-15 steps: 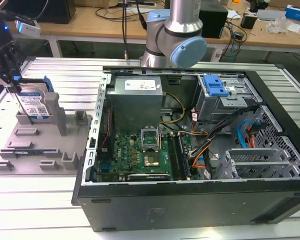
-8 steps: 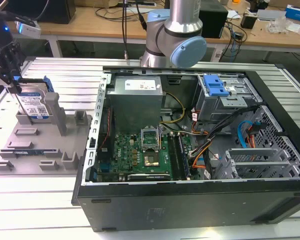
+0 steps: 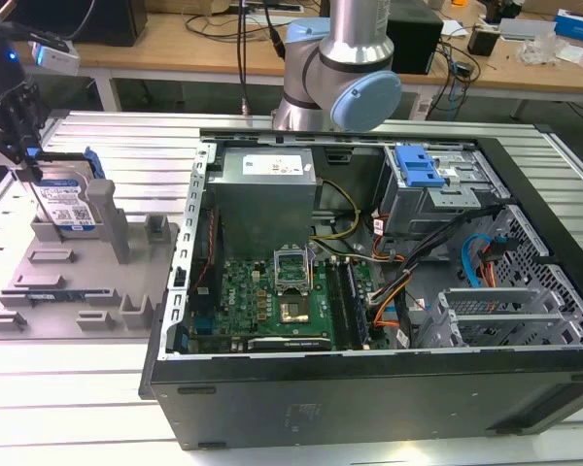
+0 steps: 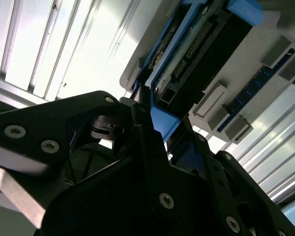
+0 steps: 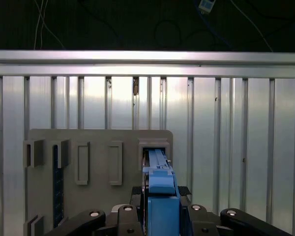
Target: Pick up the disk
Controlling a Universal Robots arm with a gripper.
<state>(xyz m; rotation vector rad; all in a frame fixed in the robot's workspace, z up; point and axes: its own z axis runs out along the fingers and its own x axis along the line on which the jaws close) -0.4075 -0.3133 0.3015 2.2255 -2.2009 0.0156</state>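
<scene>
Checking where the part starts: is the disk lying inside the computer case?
No, the disk stands on edge in the grey fixture tray, at the exterior view's left of the case.

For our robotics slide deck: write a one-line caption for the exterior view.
Gripper at the top edge of the disk, upright in the grey fixture tray, beside an open computer case.

My arm's grey column [image 3: 355, 44] rises at the far side of the worktop, its blue-capped joint [image 3: 365, 100] facing the near side. At the exterior view's far left my pincer [image 3: 19, 160] hangs pointing straight down from a dark wrist. In both wrist views its black fingers [image 4: 142, 123] sit closed against a blue-edged disk [image 5: 161, 196], one finger on each side.
</scene>
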